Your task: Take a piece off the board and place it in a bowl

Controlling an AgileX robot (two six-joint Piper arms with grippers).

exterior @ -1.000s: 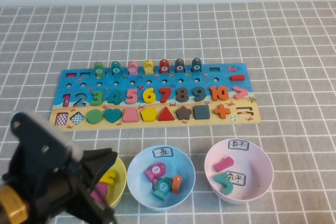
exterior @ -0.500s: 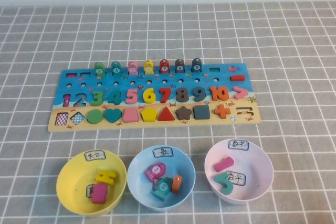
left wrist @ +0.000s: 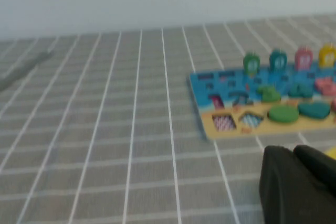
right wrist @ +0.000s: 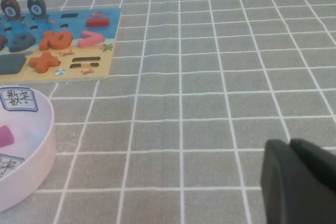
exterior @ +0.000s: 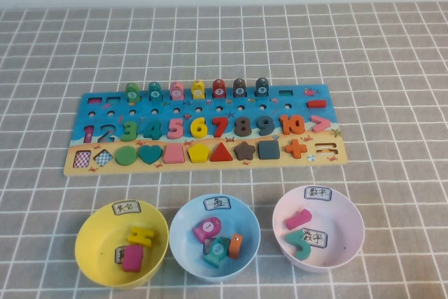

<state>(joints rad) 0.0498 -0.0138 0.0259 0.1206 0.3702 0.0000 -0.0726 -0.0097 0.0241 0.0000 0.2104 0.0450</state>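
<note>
A second ago the left arm filled the near-left corner of the high view, covering the yellow bowl (exterior: 121, 243). Now that arm is gone from the high view, and the whole desk (exterior: 392, 68) lies in plain sight. That reads to me as a pull-back after a drop.

The piece (exterior: 217, 250) lies inside the yellow bowl, the leftmost of three bowls near the front edge. That bowl holds a yellow piece and a magenta piece. The board (exterior: 206, 131) sits further back, well apart from the bowls, with seven fish pegs standing along its far edge. This delivery looks finished.

The left claw (left wrist: 299, 184) shows only as a dark blurred lump in its own wrist camera, near the board's end. The right claw (right wrist: 299, 182) appears the same way, over bare desk beside the pale pink bowl (right wrist: 23, 150). Both claws are closed.
</note>
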